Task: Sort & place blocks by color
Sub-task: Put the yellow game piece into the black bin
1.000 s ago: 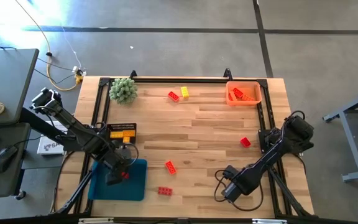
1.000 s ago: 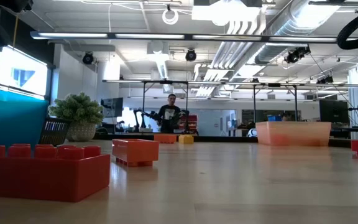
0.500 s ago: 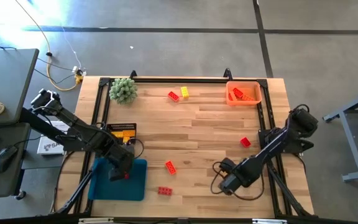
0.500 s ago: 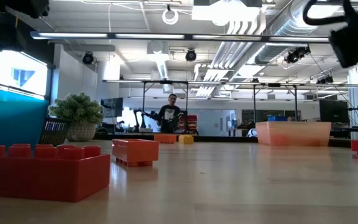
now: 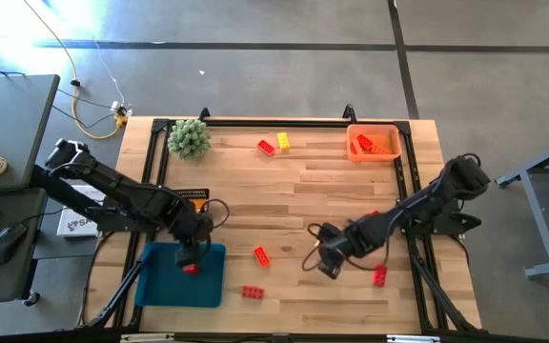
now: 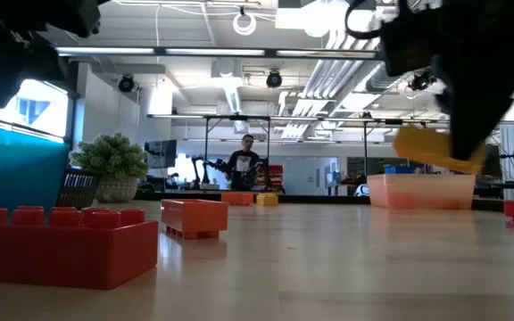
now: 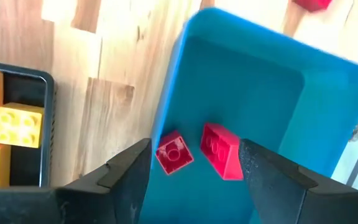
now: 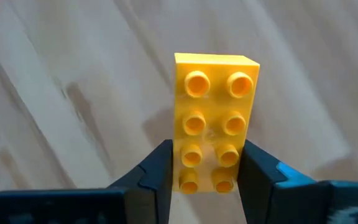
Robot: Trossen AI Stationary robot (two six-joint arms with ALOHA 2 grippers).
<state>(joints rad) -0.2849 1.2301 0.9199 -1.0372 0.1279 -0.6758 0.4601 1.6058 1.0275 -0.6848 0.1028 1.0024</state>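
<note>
Above the middle of the pale wooden desk [image 5: 303, 191], the right pincer [image 8: 207, 177] is clamped on a yellow brick [image 8: 216, 118], a glossy plastic slab with eight round studs in two rows of four, held clear of the planks. The left pincer [image 7: 194, 165] hangs over the smooth blue tray [image 7: 260, 93] with its fingers apart, and two red bricks [image 7: 197, 152] lie on the tray floor between them. A dark bin [image 7: 45, 124] beside the tray holds yellow bricks [image 7: 17, 124]. At the far right corner an orange tray [image 5: 374, 143] holds orange bricks [image 5: 370, 145]. Loose on the desk I count six bricks: a red and yellow pair [image 5: 274, 144] at the far edge, an orange one [image 5: 261, 254] and three red ones. A spiky green plant ball [image 5: 189, 139] sits in the far left corner.
</note>
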